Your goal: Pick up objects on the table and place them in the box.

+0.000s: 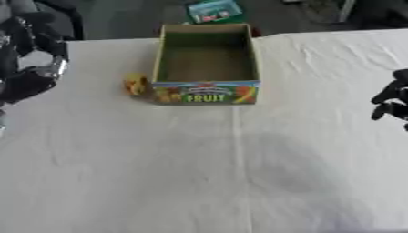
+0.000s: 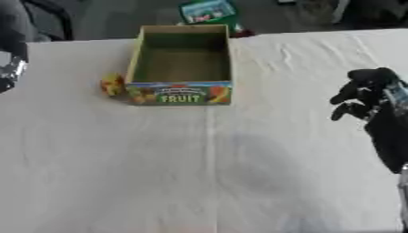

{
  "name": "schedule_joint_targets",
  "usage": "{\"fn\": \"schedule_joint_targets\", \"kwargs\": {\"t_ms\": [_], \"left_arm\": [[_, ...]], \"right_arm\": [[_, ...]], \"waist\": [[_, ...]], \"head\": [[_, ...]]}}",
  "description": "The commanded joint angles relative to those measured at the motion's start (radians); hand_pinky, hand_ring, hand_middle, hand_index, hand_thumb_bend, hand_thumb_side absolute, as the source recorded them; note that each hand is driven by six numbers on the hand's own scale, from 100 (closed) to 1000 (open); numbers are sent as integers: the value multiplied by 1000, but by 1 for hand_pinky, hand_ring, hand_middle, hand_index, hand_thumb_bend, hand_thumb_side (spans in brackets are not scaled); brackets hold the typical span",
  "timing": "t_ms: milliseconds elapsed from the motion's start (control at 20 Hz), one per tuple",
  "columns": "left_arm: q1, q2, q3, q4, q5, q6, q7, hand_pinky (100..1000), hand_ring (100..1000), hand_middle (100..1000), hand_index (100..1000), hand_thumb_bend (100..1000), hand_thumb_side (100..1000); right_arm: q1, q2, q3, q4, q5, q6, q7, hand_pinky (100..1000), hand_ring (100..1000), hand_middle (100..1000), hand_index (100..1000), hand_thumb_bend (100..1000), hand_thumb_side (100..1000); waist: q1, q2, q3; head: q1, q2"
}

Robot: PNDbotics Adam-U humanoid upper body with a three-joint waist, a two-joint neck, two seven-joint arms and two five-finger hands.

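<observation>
An open cardboard box (image 1: pixel 257 54) with "FRUIT" printed on its front stands at the far middle of the table, and nothing shows inside it. A small yellow object (image 1: pixel 136 84) lies on the cloth against the box's left front corner. My left hand (image 1: pixel 24 85) hangs at the left edge, well to the left of the yellow object, black with a silver joint above it. My right hand (image 2: pixel 363 93) hovers at the right edge, far from the box, its fingers relaxed and drooping with nothing in them.
A white cloth (image 1: pixel 199 173) covers the table, with a crease running from the box toward me. Beyond the far edge a green-and-blue package (image 1: pixel 213 11) lies on the floor.
</observation>
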Motion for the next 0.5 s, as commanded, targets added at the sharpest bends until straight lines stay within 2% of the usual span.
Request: {"fn": "schedule_joint_targets", "kwargs": {"t_ms": [50,100,150,250,300,500], "left_arm": [[-55,101,-25,42,-94,-22,-65,658,622,626,833,406,145],[-87,124,-47,71,-138,-30,-93,658,622,626,833,406,145],[-118,138,-69,104,-180,-41,-122,663,636,640,838,450,184],[-186,143,-115,186,-256,-69,-182,668,648,653,842,472,215],[-214,137,-129,226,-285,-86,-207,669,651,655,843,479,221],[-320,89,-165,384,-419,-158,-301,682,682,681,852,600,298]], "right_arm": [[-9,-26,3,-7,7,2,7,419,558,522,694,100,627],[-8,-27,4,-7,8,2,9,419,558,522,694,100,627],[-7,-28,6,-6,9,3,10,418,558,522,694,100,627],[-6,-31,8,-5,11,4,13,418,558,522,694,100,630],[-6,-31,9,-5,11,5,14,418,558,521,694,100,630],[-4,-33,13,-3,15,8,18,418,557,521,694,100,637]], "waist": [[2,-16,-4],[3,-17,-7],[5,-18,-11],[9,-20,-17],[10,-21,-19],[16,-23,-28]], "head": [[6,-10],[8,-9],[11,-7],[15,-4],[16,-4],[17,-2]]}}
